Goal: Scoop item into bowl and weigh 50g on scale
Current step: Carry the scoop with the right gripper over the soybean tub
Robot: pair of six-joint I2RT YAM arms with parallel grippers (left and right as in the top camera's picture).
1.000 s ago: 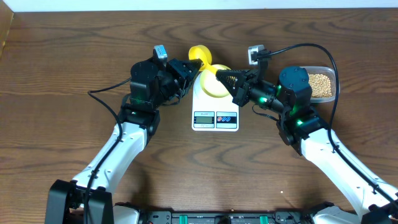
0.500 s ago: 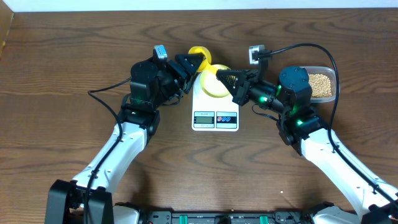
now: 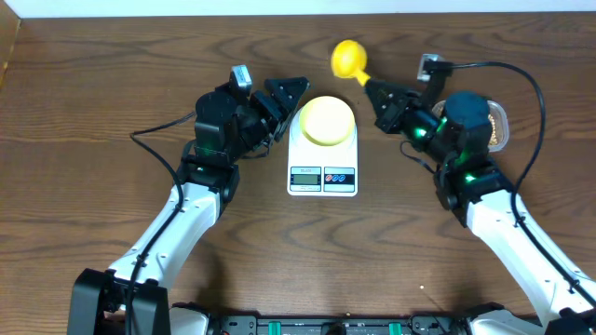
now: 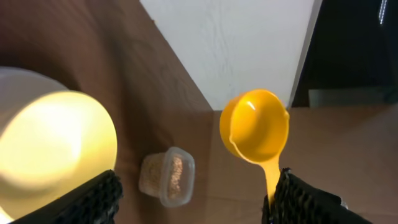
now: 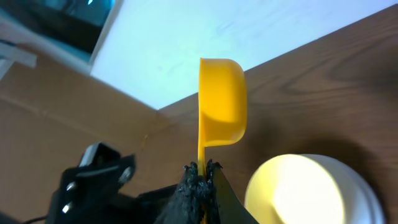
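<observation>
Scale nearest, display toward robot. Pale bowl sits on its platform, same spot as 1 second ago. Left gripper just left of bowl, jaws now spread wide, holding nothing; 1 second ago closed at spoon. Right gripper pinched tight on handle of yellow spoon; has carried it off bowl, back and right, cup now beyond scale. Beans in clear tub, far right behind right arm, well apart from spoon.
</observation>
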